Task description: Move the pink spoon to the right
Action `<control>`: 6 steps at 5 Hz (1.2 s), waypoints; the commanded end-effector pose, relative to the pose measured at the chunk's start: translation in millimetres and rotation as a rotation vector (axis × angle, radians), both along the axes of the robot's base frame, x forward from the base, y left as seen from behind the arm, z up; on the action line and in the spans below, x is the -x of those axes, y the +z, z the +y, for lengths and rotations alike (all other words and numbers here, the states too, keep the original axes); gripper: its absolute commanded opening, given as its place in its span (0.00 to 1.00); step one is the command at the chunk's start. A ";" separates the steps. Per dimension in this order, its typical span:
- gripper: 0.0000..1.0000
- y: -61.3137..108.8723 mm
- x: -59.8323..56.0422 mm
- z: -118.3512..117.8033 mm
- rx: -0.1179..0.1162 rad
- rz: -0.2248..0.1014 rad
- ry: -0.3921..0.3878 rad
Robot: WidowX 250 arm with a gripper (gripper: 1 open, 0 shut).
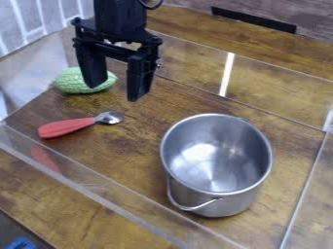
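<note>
Flat pink spoon, reddish handle, small apparently shiny metal bowl.

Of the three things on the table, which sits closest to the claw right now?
The green knitted lump, just left of the open claw and partly behind its near finger. The pink spoon lies farther toward the camera, and the metal pot sits off to the right.

The table was dark wood with a worn grain, catching a streak of glare toward the back. On it lay a pink spoon at the left, its metal bowl pointing right. Behind that sat a green knitted lump. A steel pot stood upright at the right, well apart from the spoon.
</note>
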State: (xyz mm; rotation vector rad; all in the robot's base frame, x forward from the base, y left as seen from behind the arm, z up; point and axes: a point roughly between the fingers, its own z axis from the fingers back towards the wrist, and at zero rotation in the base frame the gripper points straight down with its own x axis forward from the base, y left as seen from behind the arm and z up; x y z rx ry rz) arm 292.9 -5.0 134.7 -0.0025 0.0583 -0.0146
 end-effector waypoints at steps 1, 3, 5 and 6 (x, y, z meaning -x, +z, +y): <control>1.00 -5.8 2.3 3.9 -0.007 0.011 -0.070; 1.00 -16.8 6.8 17.8 -0.034 0.010 -0.279; 1.00 -28.7 7.4 35.9 -0.072 -0.019 -0.491; 1.00 -36.9 7.4 44.7 -0.101 -0.040 -0.569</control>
